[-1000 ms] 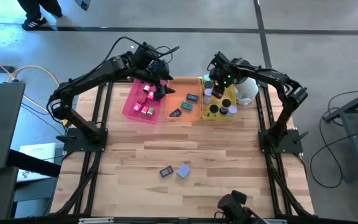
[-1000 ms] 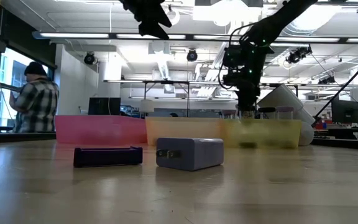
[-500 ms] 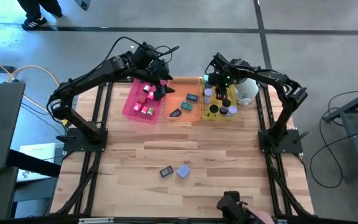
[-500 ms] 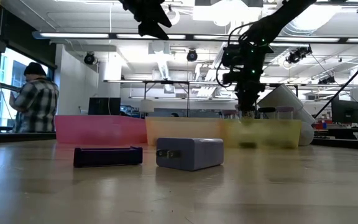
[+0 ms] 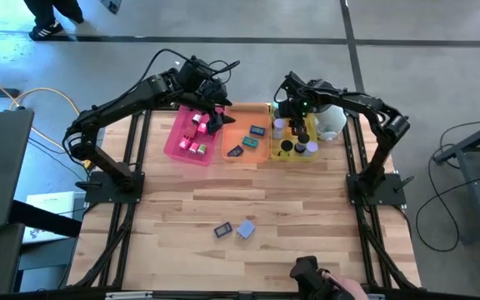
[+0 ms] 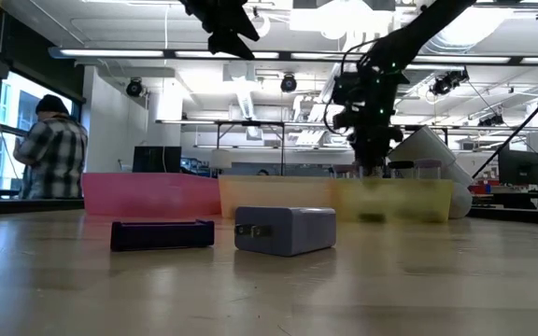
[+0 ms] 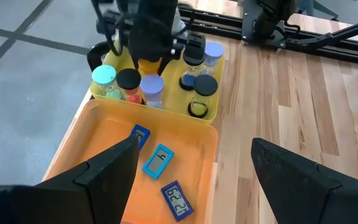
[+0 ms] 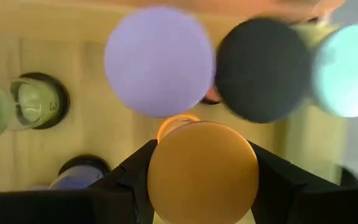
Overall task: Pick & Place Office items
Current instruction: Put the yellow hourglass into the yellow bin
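High view: on the wooden bench [image 5: 248, 200] three trays sit side by side at the far edge, pink [image 5: 176, 142], orange [image 5: 263, 152] and yellow [image 5: 307, 133]; the right claw [image 5: 294, 123] hangs over the yellow tray among capped rolls, the left claw [image 5: 217, 117] over the seam of pink and orange trays; two stray items lie close together near the front edge, a dark flat rectangle [image 5: 222, 230] just beside a lavender block [image 5: 246, 229].

Low view: that lavender block [image 6: 285, 230] is a boxy, hard-edged piece with rounded corners; the dark piece [image 6: 162, 233] is low and slab-like; both look stiff and light, best pinched across their narrow sides.

Left wrist view: the left claw's fingers [image 7: 98, 180] stand wide apart and empty above the orange tray [image 7: 73, 149], where three blue flat rectangles [image 7: 158, 160] lie; beyond, the yellow tray [image 7: 211, 109] holds upright rolls with smooth round caps.

Right wrist view: the right claw is clenched on an orange-capped roll [image 8: 202, 168] just above the yellow tray floor [image 8: 123, 143]; a lavender cap [image 8: 159, 61] and black cap [image 8: 263, 68] stand close by; smooth plastic, likely slippery, so a grip across the cylinder's sides suits.
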Available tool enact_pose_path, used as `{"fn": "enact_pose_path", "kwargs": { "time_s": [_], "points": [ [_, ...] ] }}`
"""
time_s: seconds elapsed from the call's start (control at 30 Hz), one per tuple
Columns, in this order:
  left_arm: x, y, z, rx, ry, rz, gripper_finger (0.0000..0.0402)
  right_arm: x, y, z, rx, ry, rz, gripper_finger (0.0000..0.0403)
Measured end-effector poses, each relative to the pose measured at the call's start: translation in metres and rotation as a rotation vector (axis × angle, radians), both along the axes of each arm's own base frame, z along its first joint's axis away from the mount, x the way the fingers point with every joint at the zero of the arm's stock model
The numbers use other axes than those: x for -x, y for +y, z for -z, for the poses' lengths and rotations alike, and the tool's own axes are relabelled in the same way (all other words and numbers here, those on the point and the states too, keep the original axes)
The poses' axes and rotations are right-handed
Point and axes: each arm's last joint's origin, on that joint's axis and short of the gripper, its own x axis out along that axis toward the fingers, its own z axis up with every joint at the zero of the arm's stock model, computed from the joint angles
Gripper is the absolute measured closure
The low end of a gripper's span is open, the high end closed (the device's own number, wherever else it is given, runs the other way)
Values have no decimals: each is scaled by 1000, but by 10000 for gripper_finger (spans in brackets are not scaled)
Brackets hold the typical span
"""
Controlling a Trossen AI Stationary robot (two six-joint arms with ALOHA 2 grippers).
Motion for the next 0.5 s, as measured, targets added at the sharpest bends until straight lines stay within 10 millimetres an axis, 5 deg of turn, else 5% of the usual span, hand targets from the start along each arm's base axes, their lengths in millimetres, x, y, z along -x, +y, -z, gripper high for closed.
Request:
{"fn": "enact_pose_path", "kwargs": {
  "time_s": [0.43, 0.5],
  "points": [
    [0, 0, 0, 3, -1, -2, 96, -3, -5, 13, -28, 18, 27, 225],
    [0, 0, 0, 3, -1, -2, 96, -3, -4, 13, -8, 37, 10, 199]
  ]
}}
